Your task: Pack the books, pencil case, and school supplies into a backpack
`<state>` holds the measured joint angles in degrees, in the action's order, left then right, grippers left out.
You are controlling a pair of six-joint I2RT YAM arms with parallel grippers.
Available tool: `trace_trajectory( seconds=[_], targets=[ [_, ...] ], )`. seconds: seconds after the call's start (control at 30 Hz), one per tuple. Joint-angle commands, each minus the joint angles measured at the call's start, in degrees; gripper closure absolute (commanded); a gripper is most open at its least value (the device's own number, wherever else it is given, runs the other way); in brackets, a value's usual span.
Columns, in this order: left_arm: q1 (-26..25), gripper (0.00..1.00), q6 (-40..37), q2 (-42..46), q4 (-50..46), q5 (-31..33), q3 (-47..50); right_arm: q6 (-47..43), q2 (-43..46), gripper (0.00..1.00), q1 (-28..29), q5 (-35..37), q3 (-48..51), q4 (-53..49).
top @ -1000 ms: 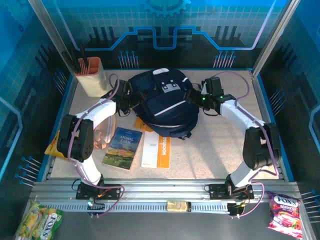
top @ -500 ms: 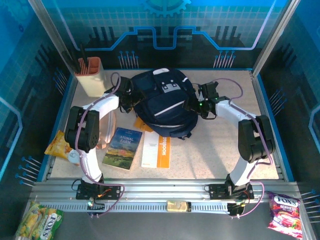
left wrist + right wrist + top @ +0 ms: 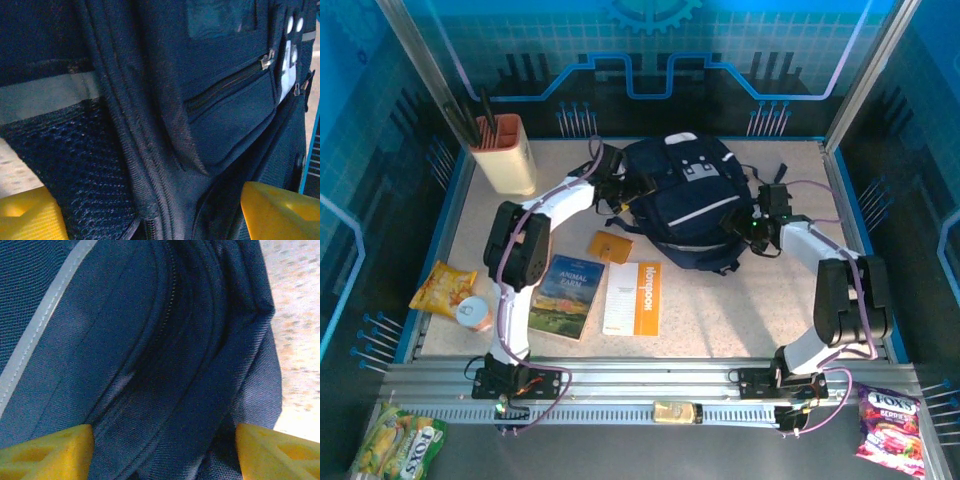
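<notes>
On the table [image 3: 760, 300] lay 1 large navy-blue fabric backpack [image 3: 685, 195]. There were 2 thin paperback books: 1 blue-green "Animal Farm" [image 3: 565, 297] and 1 white-and-orange notebook [image 3: 632, 298]. Also there were 1 small orange square packet [image 3: 610, 246], 1 yellow crinkled snack packet [image 3: 442, 290], 1 small round tin [image 3: 473, 312] and 1 beige upright holder [image 3: 507, 165] of dark pencils, too bunched to count. Off the table lay 2 sweet bags, 1 yellow-green [image 3: 395, 442] and 1 red-purple [image 3: 890, 420]. 2 white robot arms [image 3: 555, 205] [image 3: 815, 245] reached in.
</notes>
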<state>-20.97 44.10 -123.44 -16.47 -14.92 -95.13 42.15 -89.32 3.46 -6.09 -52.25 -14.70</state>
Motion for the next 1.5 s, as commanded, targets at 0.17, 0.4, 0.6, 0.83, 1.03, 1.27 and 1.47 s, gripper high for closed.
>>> trace_trajectory(
  seconds=[0.17, 0.4, 0.6, 0.83, 1.03, 1.27, 1.47],
  targets=[
    [-1.7, 0.13, -4.8, -0.6, -5.3, -1.5, -5.8, -3.5, 9.6, 0.26, 0.5, 4.8, -0.7, -7.6],
    [-0.5, 0.06, -9.3, 13.2, -7.1, 5.9, 5.6, -5.0, 13.4, 0.25, 13.2, 12.4, -4.7, -17.3],
    [1.4, 0.01, -8.6, 26.3, -5.9, 7.2, 20.9, -0.8, 9.8, 0.26, 29.5, 13.2, -6.4, -17.6],
    [4.0, 0.01, -7.4, 38.9, -4.3, 7.8, 35.3, 0.7, -0.5, 0.34, 39.6, 2.6, -7.9, -10.2],
    [7.2, 0.01, -8.8, 44.5, -5.0, 7.8, 40.3, 2.9, -8.7, 0.48, 42.0, -3.4, -9.7, -6.6],
    [7.8, 0.01, -12.2, 46.4, -6.7, 5.5, 41.3, 4.1, -14.7, 0.52, 42.0, -2.6, -12.0, -10.0],
    [7.2, 0.02, -13.0, 46.1, -5.2, -0.2, 41.9, 4.7, -17.1, 0.49, 41.0, 3.0, -12.3, -14.4]
  ],
)
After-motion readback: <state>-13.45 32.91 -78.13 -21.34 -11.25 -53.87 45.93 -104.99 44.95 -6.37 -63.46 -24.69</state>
